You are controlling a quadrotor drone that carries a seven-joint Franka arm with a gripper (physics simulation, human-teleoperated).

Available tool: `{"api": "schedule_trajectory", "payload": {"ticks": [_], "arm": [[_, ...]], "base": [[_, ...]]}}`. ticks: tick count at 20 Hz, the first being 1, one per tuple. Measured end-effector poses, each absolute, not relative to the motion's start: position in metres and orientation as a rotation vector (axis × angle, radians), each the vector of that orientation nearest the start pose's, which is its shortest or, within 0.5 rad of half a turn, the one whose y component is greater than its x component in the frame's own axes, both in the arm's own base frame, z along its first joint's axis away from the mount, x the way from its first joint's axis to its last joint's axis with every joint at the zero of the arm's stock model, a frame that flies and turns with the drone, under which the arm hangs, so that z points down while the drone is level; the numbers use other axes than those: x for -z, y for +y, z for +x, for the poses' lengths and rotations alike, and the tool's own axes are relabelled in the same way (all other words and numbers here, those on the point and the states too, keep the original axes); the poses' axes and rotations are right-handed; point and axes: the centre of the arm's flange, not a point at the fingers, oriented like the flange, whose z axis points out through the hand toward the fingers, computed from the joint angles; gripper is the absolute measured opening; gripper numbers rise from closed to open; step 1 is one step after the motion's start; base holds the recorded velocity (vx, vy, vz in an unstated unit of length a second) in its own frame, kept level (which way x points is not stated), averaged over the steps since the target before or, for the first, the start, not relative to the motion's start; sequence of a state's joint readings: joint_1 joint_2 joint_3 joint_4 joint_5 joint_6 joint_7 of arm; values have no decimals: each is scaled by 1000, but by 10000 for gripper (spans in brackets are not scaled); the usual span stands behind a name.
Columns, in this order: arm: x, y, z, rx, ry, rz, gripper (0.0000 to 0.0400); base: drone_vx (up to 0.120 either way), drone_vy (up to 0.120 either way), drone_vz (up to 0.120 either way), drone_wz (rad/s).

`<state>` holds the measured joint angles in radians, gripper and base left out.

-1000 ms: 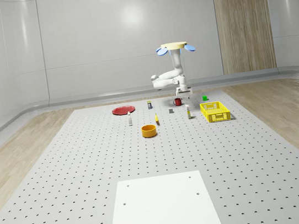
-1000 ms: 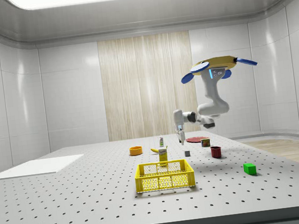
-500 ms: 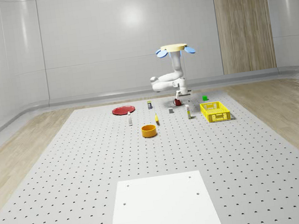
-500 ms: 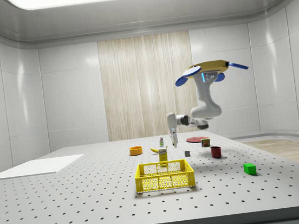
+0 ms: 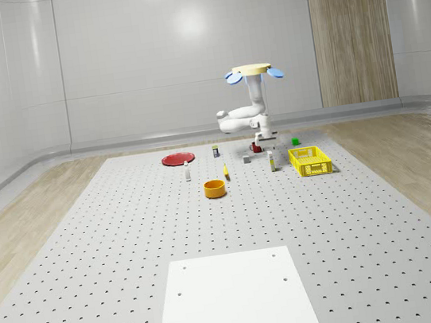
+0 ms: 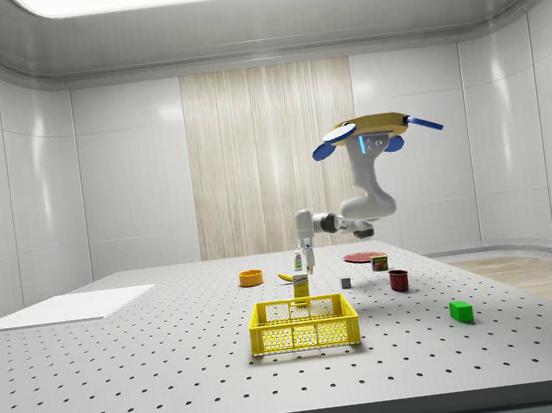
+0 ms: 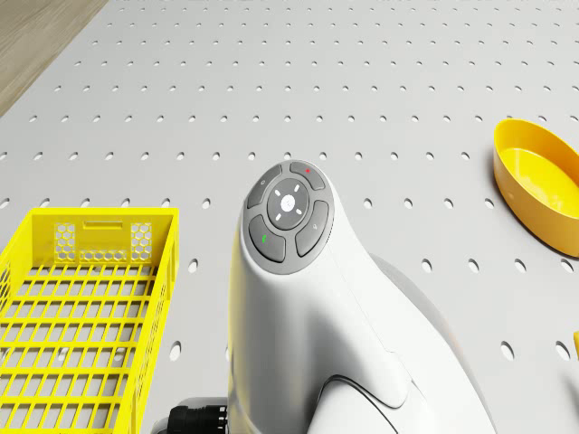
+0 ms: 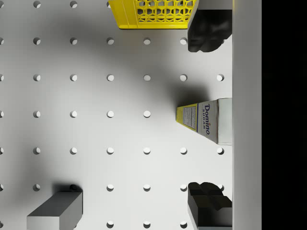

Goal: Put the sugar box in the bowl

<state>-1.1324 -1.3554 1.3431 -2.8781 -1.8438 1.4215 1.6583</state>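
Yellow-and-white cardboard sugar box (image 8: 206,121): one, standing
Round orange bowl (image 5: 215,188): one
Yellow plastic mesh crate (image 5: 309,160): one
Flat red plate (image 5: 177,159): one
Dark red mug (image 6: 399,279): one
Small green cube (image 6: 460,311): one
Small grey block (image 8: 55,211): one
Small tin can (image 6: 379,262): one
White bottle (image 5: 187,171): one
Banana (image 5: 226,173): one
White flat panel on the perforated grey tabletop (image 5: 233,299): one

the drone (image 5: 252,70) hovers over the table's (image 5: 131,246) far end, beyond the orange bowl (image 5: 215,188).
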Motion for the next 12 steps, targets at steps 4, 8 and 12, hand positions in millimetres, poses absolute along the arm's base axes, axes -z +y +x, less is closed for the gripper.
{"api": "schedule_trajectory", "payload": {"ticks": [4,8,12], "arm": [[-491,0,307,-785,-2,1,400],[-491,0,307,-785,-2,1,400],[-499,0,307,-785,-2,1,400]], "base": [[120,0,0,0],[100,0,0,0],[0,0,0,0]]}}
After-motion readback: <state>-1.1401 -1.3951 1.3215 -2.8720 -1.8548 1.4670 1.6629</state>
